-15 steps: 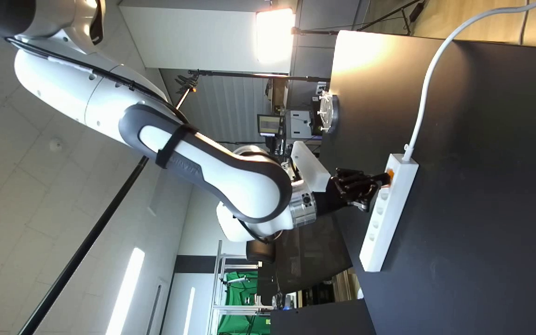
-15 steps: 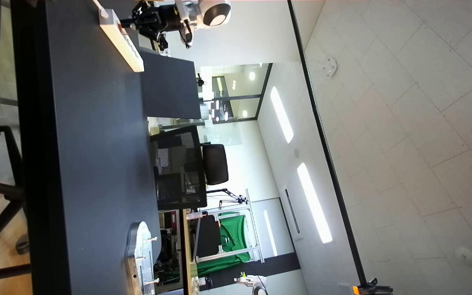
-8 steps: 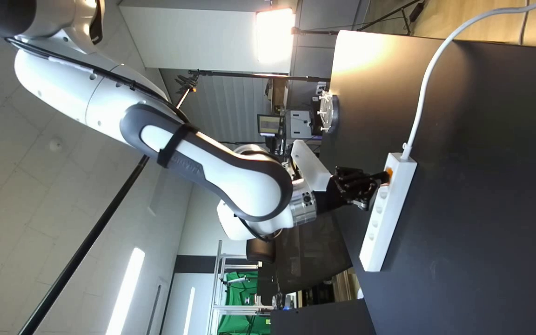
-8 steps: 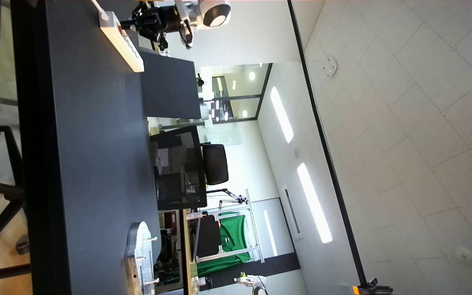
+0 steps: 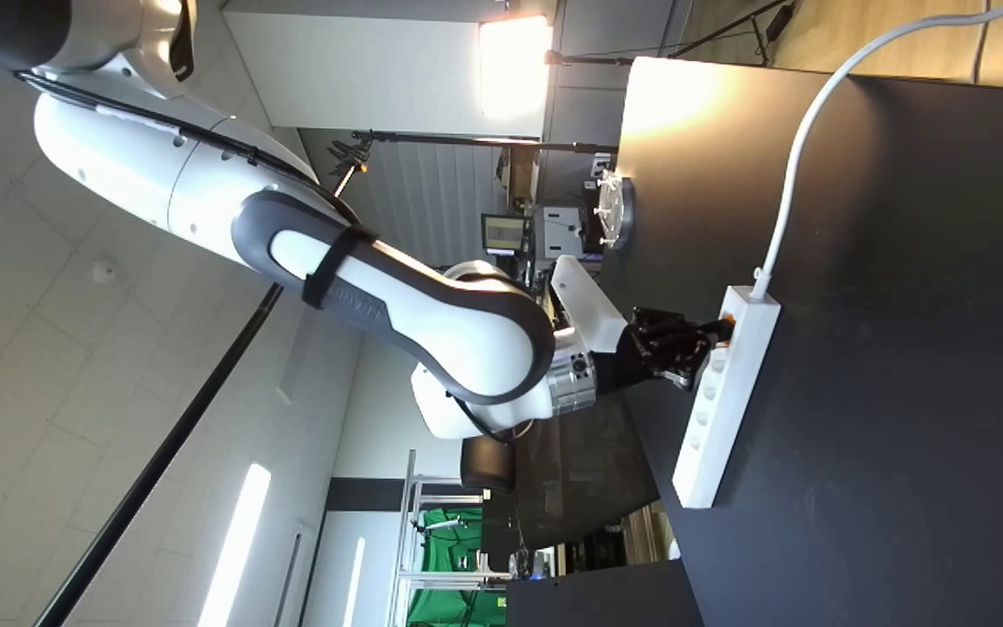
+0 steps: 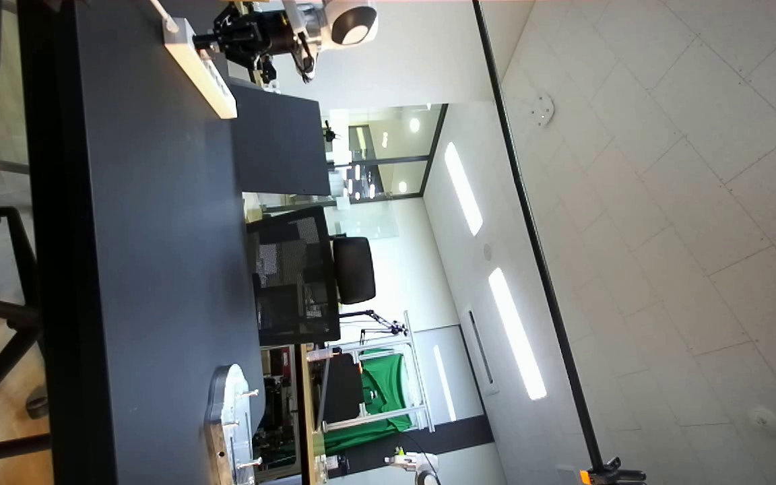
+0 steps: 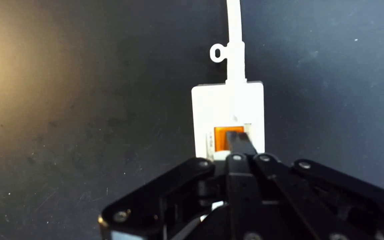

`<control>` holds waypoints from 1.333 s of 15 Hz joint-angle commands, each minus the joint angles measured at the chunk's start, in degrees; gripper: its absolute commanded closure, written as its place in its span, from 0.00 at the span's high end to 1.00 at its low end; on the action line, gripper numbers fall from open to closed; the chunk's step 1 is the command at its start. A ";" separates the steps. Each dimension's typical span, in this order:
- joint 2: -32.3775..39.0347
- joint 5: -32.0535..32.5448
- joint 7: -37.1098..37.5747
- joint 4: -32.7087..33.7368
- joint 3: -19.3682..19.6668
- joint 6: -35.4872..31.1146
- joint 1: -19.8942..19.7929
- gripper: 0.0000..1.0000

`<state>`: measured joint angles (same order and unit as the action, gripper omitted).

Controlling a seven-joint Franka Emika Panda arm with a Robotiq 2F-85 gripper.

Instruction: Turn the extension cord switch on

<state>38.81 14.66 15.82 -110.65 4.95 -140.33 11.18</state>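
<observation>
The extension cord is a white strip (image 5: 719,418) lying on the dark table; it also shows in an exterior view (image 6: 207,86) and the wrist view (image 7: 227,103). Its white cable (image 5: 802,144) leaves the end nearest the switch. The orange switch (image 7: 219,139) is partly covered by my fingertips in the wrist view; a sliver shows in an exterior view (image 5: 731,319). My gripper (image 7: 238,133) is shut and holds nothing. Its fingertips (image 5: 728,330) are over the right part of the switch in the wrist view and seem to touch it.
The dark table (image 5: 885,418) bears a round clear-topped board with pegs (image 5: 613,209) farther along, also in an exterior view (image 6: 234,424). A black mesh chair (image 6: 294,276) stands behind the table. A dark panel (image 6: 280,141) is beyond the strip.
The arm and gripper have shifted slightly, with the fingertips a little closer in to the strip. The strip's cable end has moved very slightly. The gripper stays shut.
</observation>
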 commanded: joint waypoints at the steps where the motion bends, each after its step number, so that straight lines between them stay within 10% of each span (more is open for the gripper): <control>1: -1.78 -0.95 1.36 -3.06 0.49 -3.54 -0.18 0.00; 11: -0.47 -11.37 -10.52 -4.08 -4.82 -10.28 -9.75 0.00; 20: 8.40 -32.96 -43.62 9.88 -16.57 11.26 -31.13 0.00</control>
<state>41.18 -15.07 -21.35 -107.55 -10.61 -136.14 -15.48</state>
